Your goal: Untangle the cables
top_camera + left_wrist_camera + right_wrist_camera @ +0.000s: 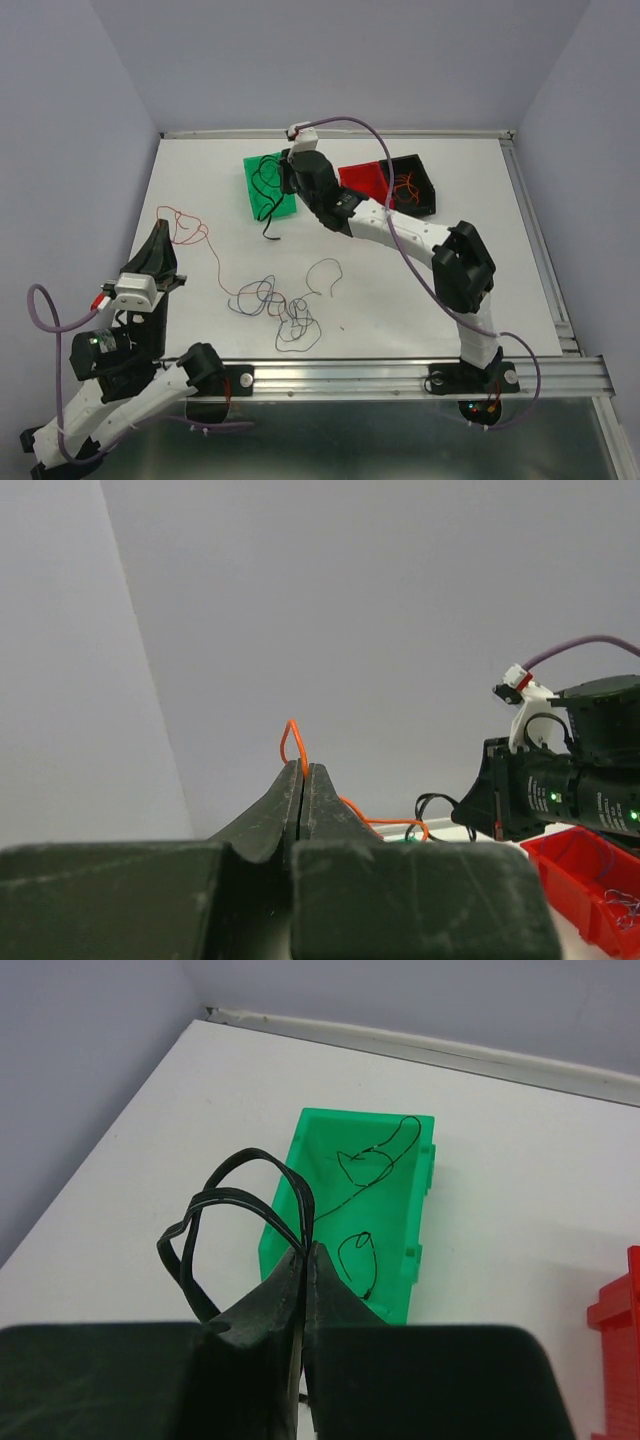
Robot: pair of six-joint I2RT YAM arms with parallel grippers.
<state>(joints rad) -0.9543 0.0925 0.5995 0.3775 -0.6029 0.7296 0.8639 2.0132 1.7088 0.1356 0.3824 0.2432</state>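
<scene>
Orange cable [291, 723] is clamped in the left gripper [303, 768]: the jaws are fully closed, pads face to face, with a small loop standing above the tips. In the top view this cable trails from the left gripper across the table [380, 300] to the tangle of cables [290, 315] near the front edge, between the two arm bases.

The right gripper [305, 1250] is likewise closed, pinching a black cable [250, 1152] whose two loops arch up and to the left of the tips. It is above the near end of the green bin [395, 1200], which holds further thin black strands.

Limits of view:
- Top view: the right fingertips are hidden under the wrist.
- Tangle: single strands and colours are too fine to separate.
- Right wrist view: the red bin [615, 1360] is cut off at the frame edge.
- The black bin [425, 170] holds orange strands; their number cannot be made out.
</scene>
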